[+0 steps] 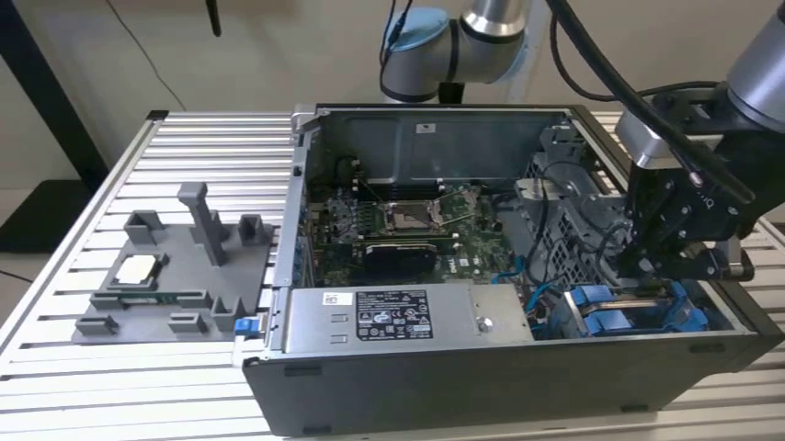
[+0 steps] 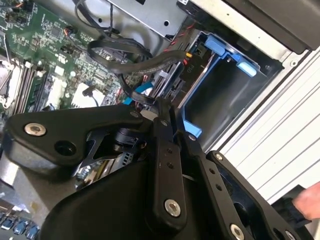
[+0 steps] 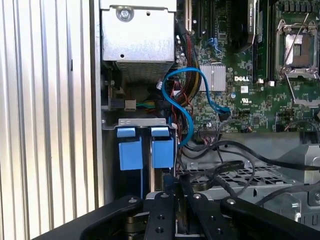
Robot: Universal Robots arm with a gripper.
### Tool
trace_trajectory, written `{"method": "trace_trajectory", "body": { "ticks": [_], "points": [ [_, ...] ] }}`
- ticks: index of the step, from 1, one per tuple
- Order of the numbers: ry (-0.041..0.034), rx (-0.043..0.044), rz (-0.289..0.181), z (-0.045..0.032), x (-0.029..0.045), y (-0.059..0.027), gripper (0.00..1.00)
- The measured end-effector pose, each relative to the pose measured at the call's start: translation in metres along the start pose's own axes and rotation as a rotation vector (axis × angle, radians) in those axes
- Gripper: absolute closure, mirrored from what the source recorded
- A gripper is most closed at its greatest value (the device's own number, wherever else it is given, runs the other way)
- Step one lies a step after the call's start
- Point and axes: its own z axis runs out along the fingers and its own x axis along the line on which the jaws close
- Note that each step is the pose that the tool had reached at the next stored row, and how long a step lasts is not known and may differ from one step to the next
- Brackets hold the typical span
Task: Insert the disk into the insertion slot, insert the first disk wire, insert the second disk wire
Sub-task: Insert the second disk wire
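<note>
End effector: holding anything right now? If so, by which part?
Cannot tell. The end effector is down at the black cables beside the disk's blue carrier; any grasp there is hidden.

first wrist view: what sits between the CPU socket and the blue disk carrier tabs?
In the first wrist view, a looping blue cable over green motherboard, plus a small silver heatsink.

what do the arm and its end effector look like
The arm is silver-grey tubing with a light blue joint cap, and black cables hang along it. The end effector is matte black: a rounded body and flat, jointed link bars dotted with silver screw heads.
</note>
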Motion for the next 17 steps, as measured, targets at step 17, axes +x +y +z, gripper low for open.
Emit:
{"method": "trace_trajectory", "body": {
  "ticks": [17],
  "points": [
    [-0.0001, 0.0, 0.0, 0.0141, 0.0012, -0.0151, 0.84]
  ]
}}
